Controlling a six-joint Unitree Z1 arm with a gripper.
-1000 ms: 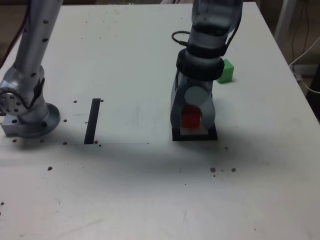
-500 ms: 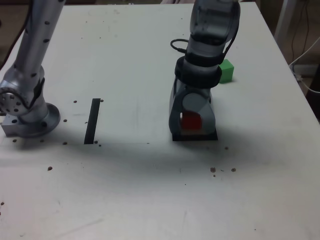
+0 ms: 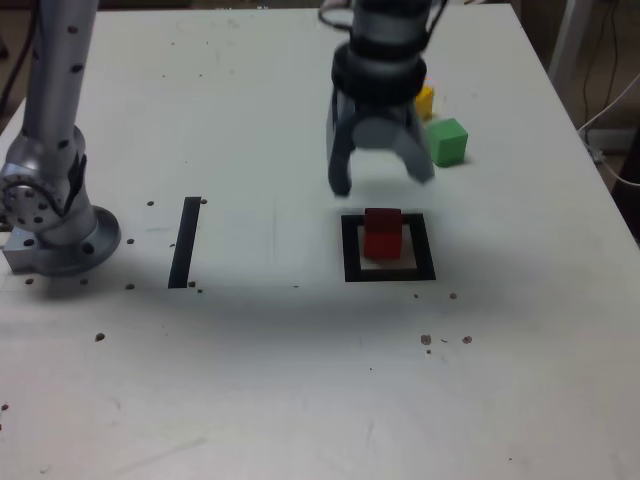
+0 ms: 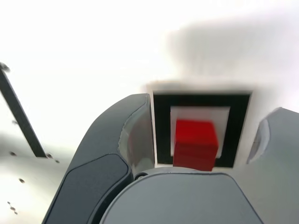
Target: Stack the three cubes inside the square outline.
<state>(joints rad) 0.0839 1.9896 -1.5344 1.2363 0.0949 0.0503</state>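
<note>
The red cube (image 3: 382, 233) (image 4: 195, 142) rests alone inside the square outline (image 3: 349, 247) (image 4: 161, 130), a thick black frame with a white centre. My gripper (image 3: 381, 180) hangs open above and behind it, fingers (image 4: 119, 140) spread wide with nothing between them. Behind the gripper, towards the exterior view's right, stands the green cube (image 3: 448, 141). The yellow cube (image 3: 425, 100) peeks out just beyond it, partly hidden by the arm.
A straight black strip (image 3: 185, 241) (image 4: 18, 114) lies on the white table (image 3: 250, 380) at the exterior view's left. The arm's base (image 3: 55, 230) stands at the far left edge. Small dark specks dot the tabletop. Cables hang off the table's right side.
The gripper has let go of the red cube, opened and risen away from the outline. The cube stays in the square. The yellow cube has come into sight.
</note>
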